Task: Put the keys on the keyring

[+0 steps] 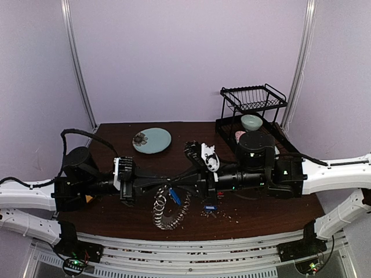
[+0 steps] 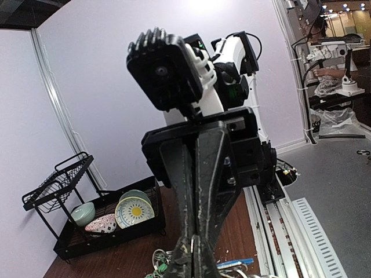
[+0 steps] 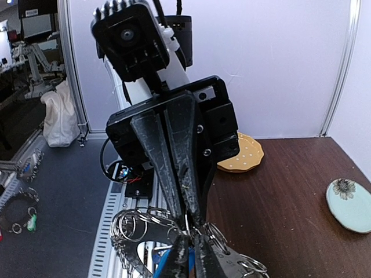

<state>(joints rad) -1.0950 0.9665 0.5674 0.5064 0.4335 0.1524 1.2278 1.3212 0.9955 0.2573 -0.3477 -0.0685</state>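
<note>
My two grippers meet tip to tip over the table's front middle. The keyring [image 1: 167, 213], a wire ring fringed with silvery rings and keys, hangs below them down to the table. My left gripper [image 1: 171, 186] [image 2: 192, 253] is shut on the keyring's thin wire [image 2: 192, 244]. Facing it, my right gripper [image 1: 178, 186] [image 3: 191, 255] is closed to a narrow gap, with a blue-tagged key [image 1: 175, 197] [image 3: 168, 262] between its fingers. The ring's loops [image 3: 130, 226] fan out to the left in the right wrist view. Another blue-tagged key [image 1: 210, 207] lies on the table.
A teal plate [image 1: 152, 140] sits at the back middle. A black dish rack [image 1: 253, 101] with bowls [image 2: 134, 209] stands at the back right. A yellow dotted plate [image 3: 240, 155] lies at the table's left side. Small bits [image 1: 227, 216] are scattered near the front edge.
</note>
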